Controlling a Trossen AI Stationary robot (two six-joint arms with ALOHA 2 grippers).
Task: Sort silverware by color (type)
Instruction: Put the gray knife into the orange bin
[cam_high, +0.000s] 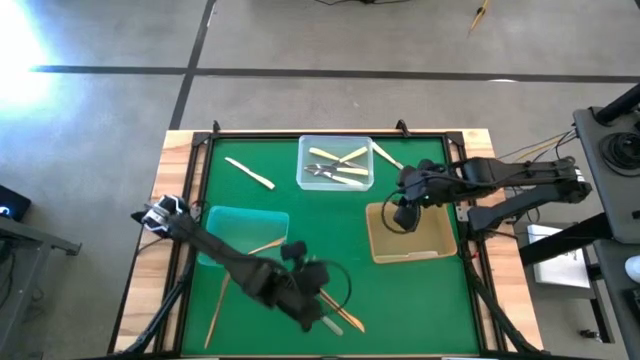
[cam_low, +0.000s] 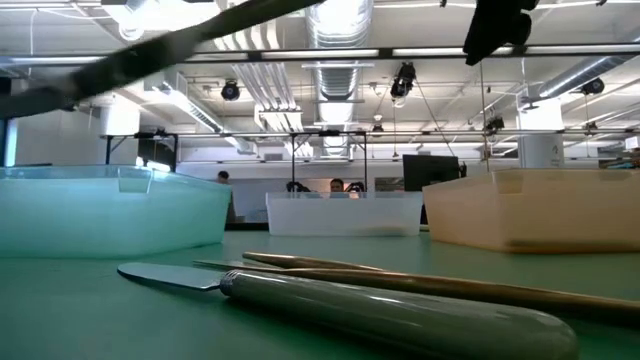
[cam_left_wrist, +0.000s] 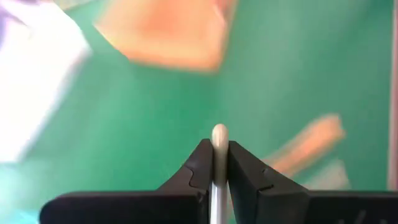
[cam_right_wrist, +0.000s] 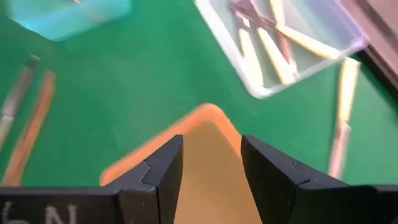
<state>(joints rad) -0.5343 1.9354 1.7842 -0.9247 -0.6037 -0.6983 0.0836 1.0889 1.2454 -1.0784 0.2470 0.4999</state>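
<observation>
My left gripper (cam_high: 325, 318) hovers over the table's near middle, shut on a cream-white utensil (cam_left_wrist: 214, 186). My right gripper (cam_right_wrist: 211, 163) hangs open and empty above the orange tray (cam_high: 410, 235) at the right. The clear tray (cam_high: 335, 162) at the far middle holds several cream utensils. Flat on the green table lie a cream utensil (cam_high: 250, 172) at the far left, another (cam_high: 388, 155) beside the clear tray, and gold ones (cam_high: 265, 246) (cam_high: 217, 305) (cam_high: 350, 322). Close to the low camera, a pale-handled knife (cam_low: 350, 300) lies in front of gold utensils (cam_low: 450, 285). My left gripper pinches the cream-white utensil between its two fingers, just behind its rounded end (cam_left_wrist: 219, 134), which pokes out past the fingertips. The utensil lies along the fingers and runs back toward the wrist. It is held clear of the table, with the fingers slanting downward.
The teal tray (cam_high: 240, 235) stands at the left, partly under my left arm. Black rails (cam_high: 180, 150) border the green surface. Open green surface lies between the three trays.
</observation>
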